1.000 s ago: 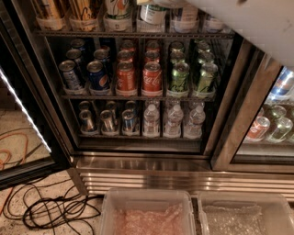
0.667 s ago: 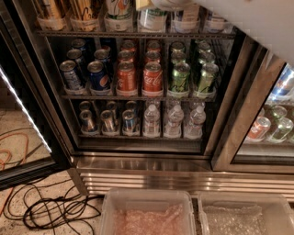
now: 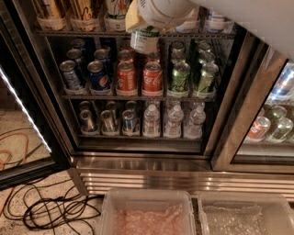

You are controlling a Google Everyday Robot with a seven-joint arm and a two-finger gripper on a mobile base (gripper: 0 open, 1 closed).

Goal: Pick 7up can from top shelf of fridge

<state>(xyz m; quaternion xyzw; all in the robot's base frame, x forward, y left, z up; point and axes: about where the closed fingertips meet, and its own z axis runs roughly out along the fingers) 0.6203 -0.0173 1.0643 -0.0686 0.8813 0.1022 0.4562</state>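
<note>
Came down and toward the camera since a second ago, gripper [image 3: 140,24] and 7up can [image 3: 145,40] together, with the can's base hanging in front of the top shelf's [image 3: 78,33] front edge instead of up among the cup holders. Pinched the can between the fingers [image 3: 132,20], with a yellowish pad pressed to its left side and the other side hidden under the white wrist. Held it upright at the upper middle of the fridge [image 3: 138,165]. Left tall cans [image 3: 49,10] standing in whitish holders on that shelf, off to the left. Left alone the rack below, with blue cans [image 3: 98,74], red cola cans [image 3: 152,77] and green cans [image 3: 180,76] in rows, and likewise the lowest rack of small cans [image 3: 108,122] and water bottles [image 3: 151,120]. Showed dark cables [image 3: 50,211] tangled on the floor at lower left, and two clear bins [image 3: 147,213] side by side before the ribbed steel base.
</note>
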